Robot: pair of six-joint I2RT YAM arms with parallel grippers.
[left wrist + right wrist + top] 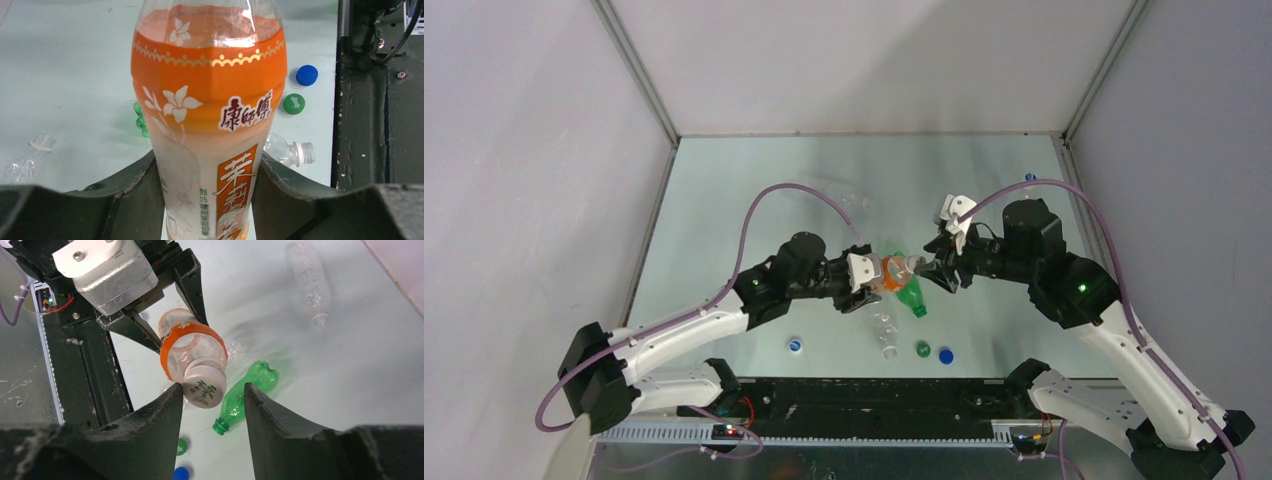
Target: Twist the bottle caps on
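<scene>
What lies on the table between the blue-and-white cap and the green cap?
A clear bottle lying on its side, nearer the green cap; the top view shows it.

I'm working in what is looking like a robotics lab cell: plain grey panels (534,150) are boxing in the pale table (724,210) along its left, far and right edges, with metal struts (637,75) standing at its far corners.

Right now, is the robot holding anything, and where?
The left gripper clamps the orange bottle around its pale body. The right gripper is open either side of the white cap, not gripping.
</scene>
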